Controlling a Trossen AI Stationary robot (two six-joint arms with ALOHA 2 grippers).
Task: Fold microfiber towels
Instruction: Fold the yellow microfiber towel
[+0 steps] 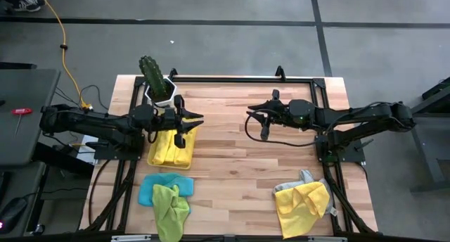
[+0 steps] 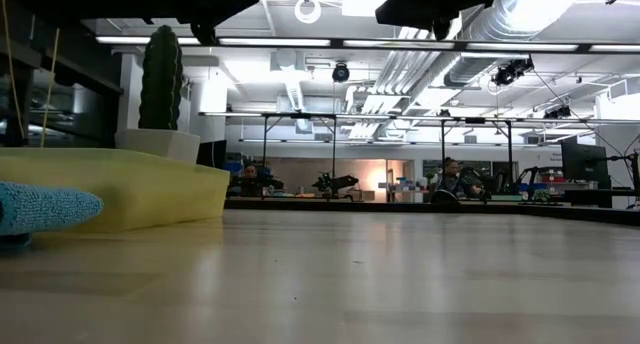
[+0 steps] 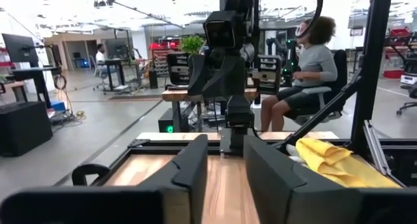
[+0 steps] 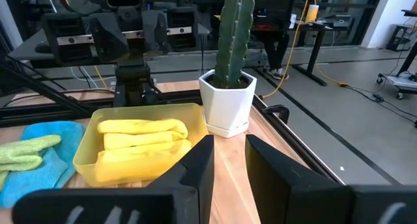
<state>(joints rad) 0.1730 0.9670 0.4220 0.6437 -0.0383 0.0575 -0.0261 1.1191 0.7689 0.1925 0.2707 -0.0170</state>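
A: Fig. 1, high view. Where are the folded towels?

B: Folded yellow towels [image 1: 171, 150] lie stacked in the translucent yellow tray [image 1: 152, 157] on the wooden table [image 1: 232, 150], at about 9 o'clock from the table's centre. The right wrist view shows the same stack [image 4: 140, 140] inside the tray [image 4: 88, 160], with 2 or 3 rolled folds visible.

A: And the left gripper?

B: The left gripper [image 1: 184, 124] hovers over the tray's far edge. Its fingers [image 3: 189, 168] stand parted with bare table showing between them; they grasp nothing.

A: The right gripper?

B: The right gripper [image 1: 254, 121] sits near 1 o'clock from the centre, above bare wood and well apart from any cloth. Its fingers [image 4: 199, 160] are partly spread, and nothing lies between them.

A: Which towels are unfolded?

B: At 7 o'clock, a lime green towel [image 1: 171, 208] lies crumpled, partly on a light blue towel [image 1: 156, 186]. At 5 o'clock, a crumpled yellow towel [image 1: 301, 205] covers most of a grey towel [image 1: 297, 182].

A: Other items?

B: 1 potted cactus [image 1: 156, 80] in a white pot stands just beyond the tray, at 10 o'clock. A seated person [image 3: 306, 74] shows in the room beyond the table.
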